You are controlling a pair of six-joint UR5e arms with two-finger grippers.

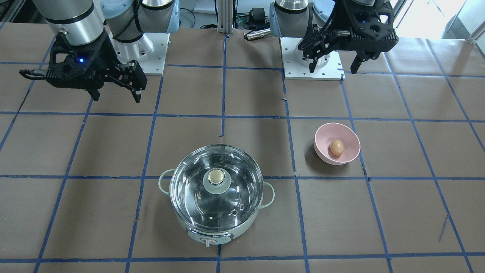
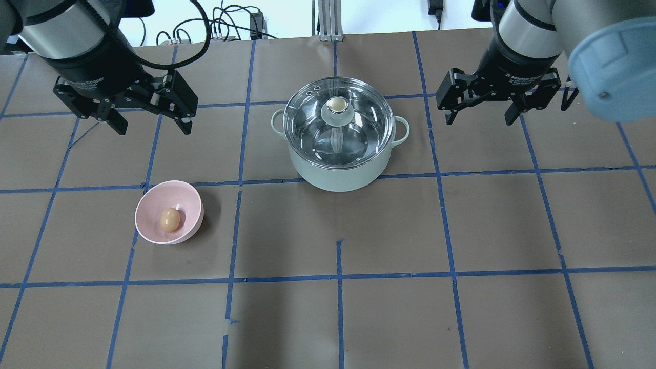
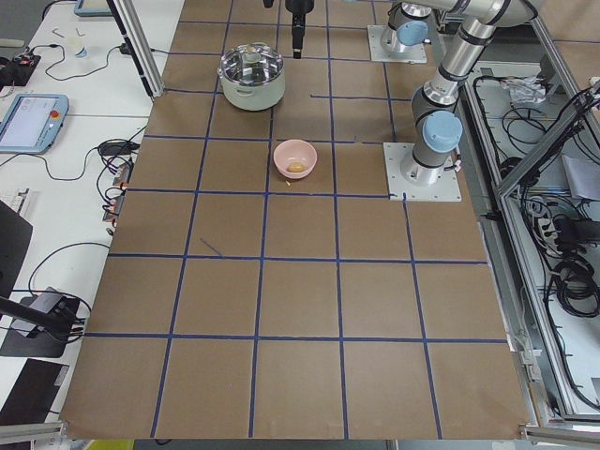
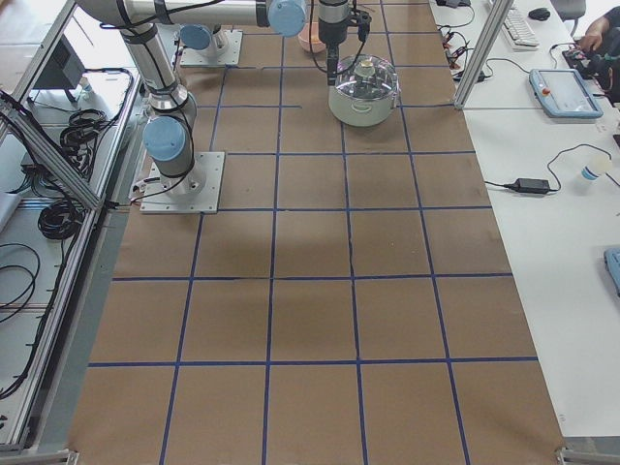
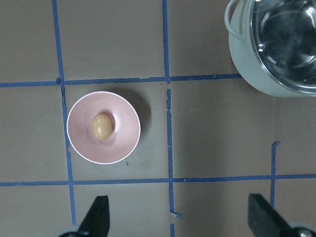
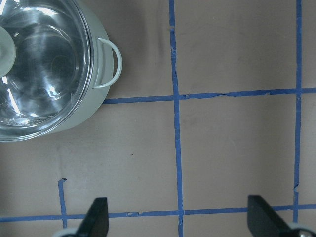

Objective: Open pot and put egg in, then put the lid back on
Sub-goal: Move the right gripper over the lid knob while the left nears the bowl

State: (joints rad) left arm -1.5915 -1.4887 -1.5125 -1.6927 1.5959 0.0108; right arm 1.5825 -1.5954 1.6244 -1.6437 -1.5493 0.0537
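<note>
Glass is my first worry: the lid [image 2: 338, 125] sits shut on the mint-green pot [image 2: 338, 177], and the only purchase is its small rounded knob. A pinch set off-centre could let it slip and knock back onto the rim. The egg [image 2: 170, 219] lies in a pink bowl [image 2: 192, 197] well apart from the pot, on the left arm's side. It looks free to roll from closing fingers, too hard a squeeze would likely crack it, and the light bowl might skid. Released high over the steel bottom, it could break. The left gripper [image 2: 152, 128] hangs beyond the bowl and the right gripper [image 2: 480, 121] beside the pot's far handle, both spread wide and empty.
</note>
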